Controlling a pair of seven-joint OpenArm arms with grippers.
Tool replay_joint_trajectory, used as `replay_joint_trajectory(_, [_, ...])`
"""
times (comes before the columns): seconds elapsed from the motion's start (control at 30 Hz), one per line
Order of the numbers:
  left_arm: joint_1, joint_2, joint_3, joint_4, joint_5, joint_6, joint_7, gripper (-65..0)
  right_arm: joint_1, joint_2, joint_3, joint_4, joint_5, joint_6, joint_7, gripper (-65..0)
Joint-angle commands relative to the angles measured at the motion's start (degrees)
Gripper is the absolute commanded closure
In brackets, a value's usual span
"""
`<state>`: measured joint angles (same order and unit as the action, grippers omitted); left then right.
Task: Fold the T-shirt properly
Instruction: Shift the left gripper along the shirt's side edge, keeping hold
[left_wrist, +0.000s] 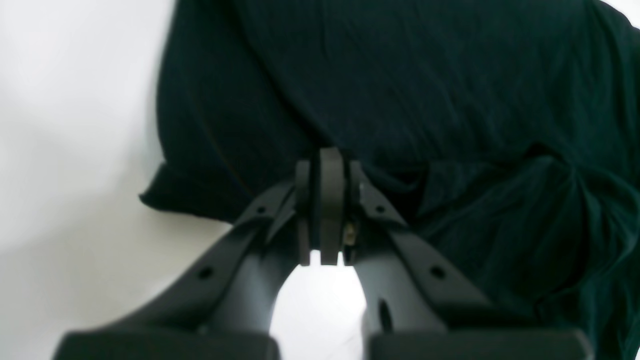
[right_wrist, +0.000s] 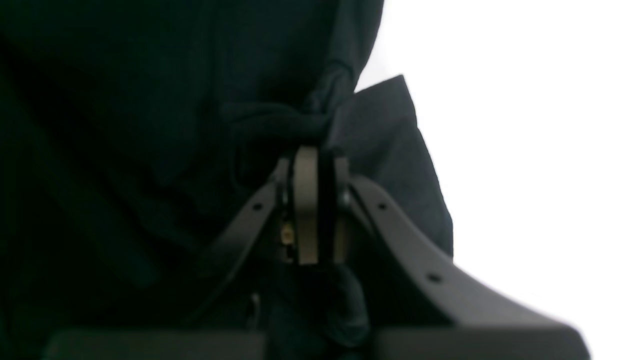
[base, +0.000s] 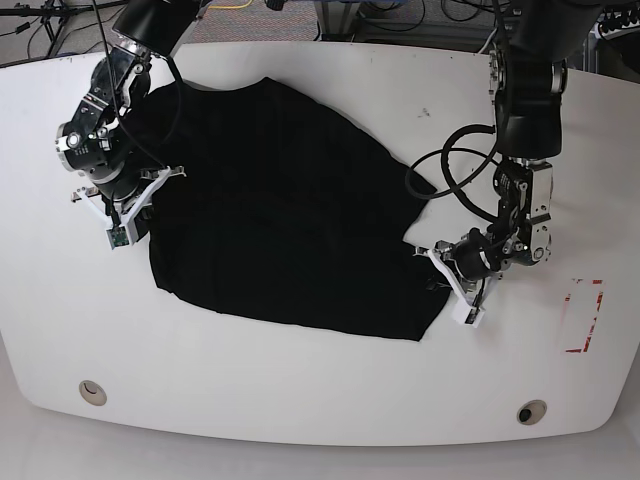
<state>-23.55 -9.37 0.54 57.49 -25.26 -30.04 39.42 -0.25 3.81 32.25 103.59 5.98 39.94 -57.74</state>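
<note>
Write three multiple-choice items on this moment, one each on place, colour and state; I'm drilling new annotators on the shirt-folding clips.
1. Where is the left tool in the base view?
A. at the T-shirt's right edge
B. on the red marking
C. off the table

2. What colour is the T-shirt?
A. white
B. black
C. red

3. How are the two tools?
A. both open
B. only the right tool open
C. both shut on cloth

Answers:
1 A, it meets the shirt's right edge.
2 B, dark cloth on a white top.
3 C, each wrist view shows pads together with fabric bunched at them.
</note>
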Motion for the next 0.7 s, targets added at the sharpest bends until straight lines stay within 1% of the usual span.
replay_joint_trajectory(0.0, [-2.1, -0.6, -0.1, 1.7, -1.0, -0.4, -1.2, -0.1, 0.7, 0.6, 0.1, 1.6, 0.6, 0.1, 0.8, -0.1])
replay_joint_trajectory(0.27, [-2.0, -0.9, -0.2, 3.4, -1.1, -0.3, -0.5, -1.6, 0.4, 0.6, 0.1, 2.5, 0.6, 0.1, 0.8, -0.1])
replay_joint_trajectory(0.47, [-2.0, -1.6, -1.8, 4.5, -1.2, -0.9, -1.1, -0.2, 0.6, 0.6, -0.1, 2.4, 0.5, 0.1, 0.8, 0.0])
replay_joint_trajectory(0.6, [-1.8, -1.8, -2.7, 5.8, -1.3, -1.0, -0.6, 0.0, 0.5, 0.6, -0.2, 2.7, 0.5, 0.1, 0.9, 0.0])
replay_joint_trajectory(0.67, [-1.6, -1.5, -4.6, 7.5, -1.3, -1.5, 0.5, -0.8, 0.8, 0.5, -0.2, 1.8, 0.5, 0.1, 0.9, 0.0])
